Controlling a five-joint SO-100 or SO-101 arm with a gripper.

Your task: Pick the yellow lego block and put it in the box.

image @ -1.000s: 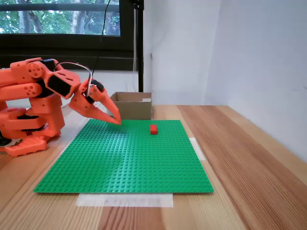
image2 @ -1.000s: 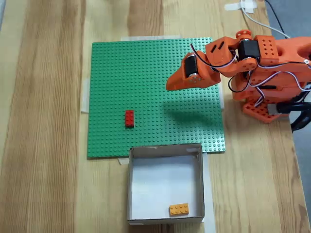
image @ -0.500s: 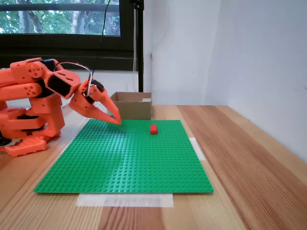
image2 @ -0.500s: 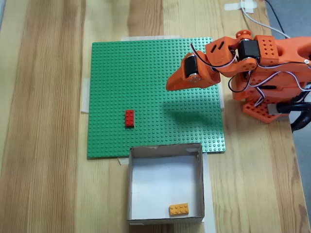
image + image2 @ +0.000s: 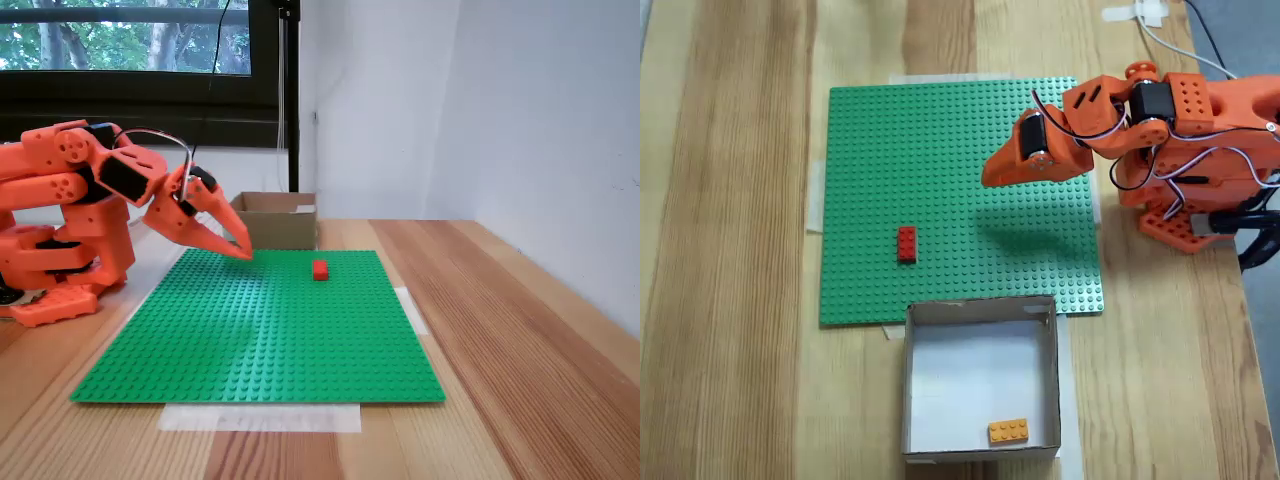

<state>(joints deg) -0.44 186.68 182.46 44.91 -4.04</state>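
The yellow lego block [image 5: 1008, 431] lies flat on the floor of the box [image 5: 980, 317], near its lower right corner in the top-down fixed view. In the side fixed view the box [image 5: 277, 222] stands behind the green baseplate and hides the block. My orange gripper [image 5: 988, 177] hovers above the right part of the baseplate, apart from the box, shut and with nothing in it. From the side the gripper [image 5: 244, 252] points down to the right just above the plate's far left corner.
A green baseplate [image 5: 940, 140] is taped to the wooden table. A small red brick [image 5: 907, 244] sits on it, left of the gripper; in the side view this red brick [image 5: 320, 269] is near the far edge. The arm's base [image 5: 1200, 215] stands right of the plate.
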